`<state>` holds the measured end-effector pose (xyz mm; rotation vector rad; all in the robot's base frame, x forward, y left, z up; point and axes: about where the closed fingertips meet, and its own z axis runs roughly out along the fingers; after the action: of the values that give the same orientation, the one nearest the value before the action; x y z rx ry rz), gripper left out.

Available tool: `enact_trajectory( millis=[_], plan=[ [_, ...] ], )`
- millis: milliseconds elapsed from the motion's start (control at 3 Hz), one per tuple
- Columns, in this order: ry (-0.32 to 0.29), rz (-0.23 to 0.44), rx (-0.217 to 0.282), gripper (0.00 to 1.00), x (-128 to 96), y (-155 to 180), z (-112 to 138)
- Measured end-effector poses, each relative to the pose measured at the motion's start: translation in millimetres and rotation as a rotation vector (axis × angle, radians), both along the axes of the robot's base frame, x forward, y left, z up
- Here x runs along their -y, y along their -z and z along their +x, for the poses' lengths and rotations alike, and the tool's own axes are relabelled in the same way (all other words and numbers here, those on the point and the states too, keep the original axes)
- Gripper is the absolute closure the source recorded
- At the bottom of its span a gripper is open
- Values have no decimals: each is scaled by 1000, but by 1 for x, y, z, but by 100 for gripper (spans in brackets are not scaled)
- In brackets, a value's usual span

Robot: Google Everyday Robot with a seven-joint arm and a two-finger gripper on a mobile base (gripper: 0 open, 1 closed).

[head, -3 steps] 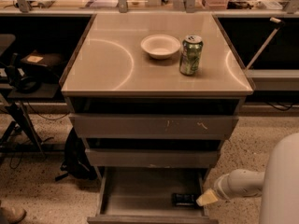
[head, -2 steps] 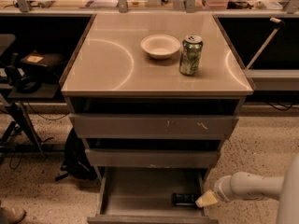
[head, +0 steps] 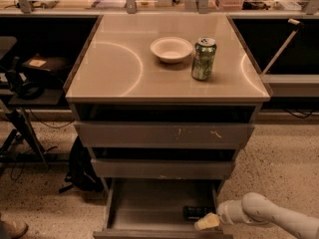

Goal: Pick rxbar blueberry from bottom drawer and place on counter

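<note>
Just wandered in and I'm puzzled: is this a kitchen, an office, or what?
Probably a robotics lab, not a kitchen: a drawer unit stands alone on a speckled floor, cluttered benches line the back, and a robot's gripper is at the front corner of the open bottom drawer.

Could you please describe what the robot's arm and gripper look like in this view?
The arm, seen at the lower right, is smooth, matte off-white, made of rounded tubular segments. The gripper, at the front right of the bottom drawer beside the rxbar blueberry, is a pale cream-yellow tapered tip. No cables or markings show.
</note>
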<state>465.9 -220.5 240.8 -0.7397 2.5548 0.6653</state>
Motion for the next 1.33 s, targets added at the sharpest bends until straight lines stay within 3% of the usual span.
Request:
enact_trajectory(
  millis=[333,667,1000,1333],
  plan=[
    [21,33,-30,0,2,22,4],
    [40,-20,-12,0,8,18,5],
    [-15,-48,23,0,-61,19,-21],
    [-15,-48,23,0,-61,20,-21]
  ],
)
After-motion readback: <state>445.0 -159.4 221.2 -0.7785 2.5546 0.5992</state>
